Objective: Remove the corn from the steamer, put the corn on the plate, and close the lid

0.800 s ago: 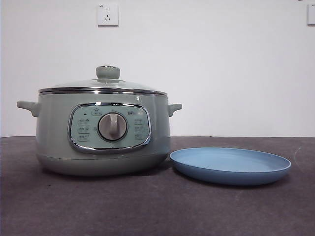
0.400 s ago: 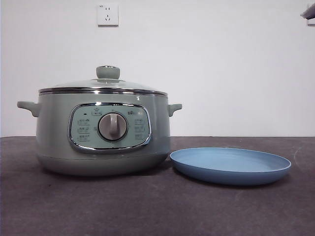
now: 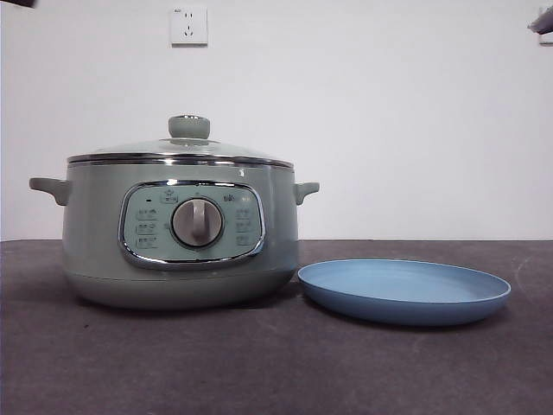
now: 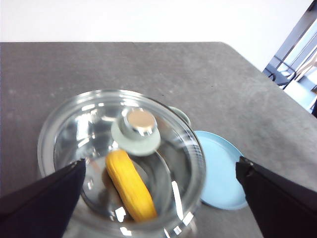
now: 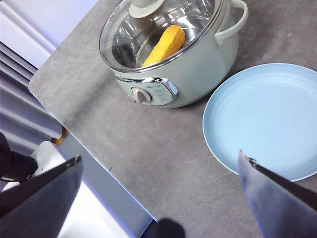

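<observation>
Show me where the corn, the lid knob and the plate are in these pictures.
corn [image 4: 130, 184]: left wrist view, middle of the yellow cob, seen through the glass lid.
lid knob [image 3: 189, 127]: front view, side of the pale green knob.
plate [image 5: 267, 119]: right wrist view, bare blue middle of the plate.

The lid blurs in the left wrist view, its near rim hidden behind the jaws.
</observation>
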